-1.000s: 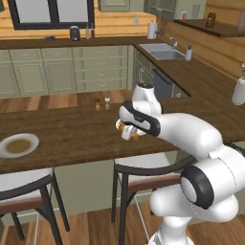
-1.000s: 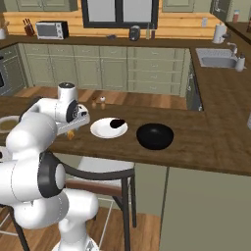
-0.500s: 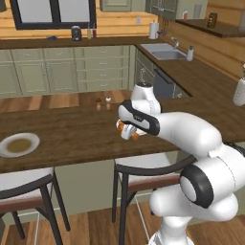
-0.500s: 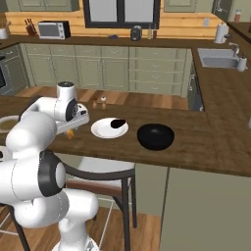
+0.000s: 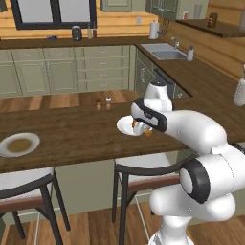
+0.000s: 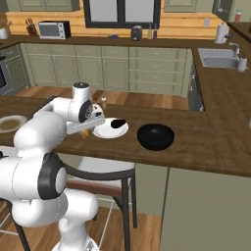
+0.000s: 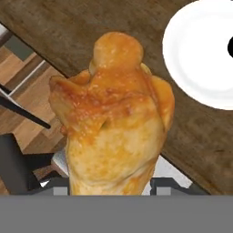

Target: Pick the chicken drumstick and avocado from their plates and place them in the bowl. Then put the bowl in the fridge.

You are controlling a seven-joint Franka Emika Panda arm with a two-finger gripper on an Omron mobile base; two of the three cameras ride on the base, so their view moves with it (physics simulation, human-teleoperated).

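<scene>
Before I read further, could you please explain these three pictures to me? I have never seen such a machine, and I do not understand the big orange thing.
The machine is a white robot arm with a two-finger gripper, in a simulated kitchen. Two pictures come from cameras behind the arm, one to its left and one to its right, looking over the wooden counter. The third comes from a camera on the hand, looking along the gripper.

The big orange thing is the chicken drumstick, held in the gripper; it looks large because the camera is very close. From the base views it is a small orange piece.

On the counter lie a white plate with a dark item on it, a black bowl to its right, and a grey plate with a brownish centre farther left.
</scene>
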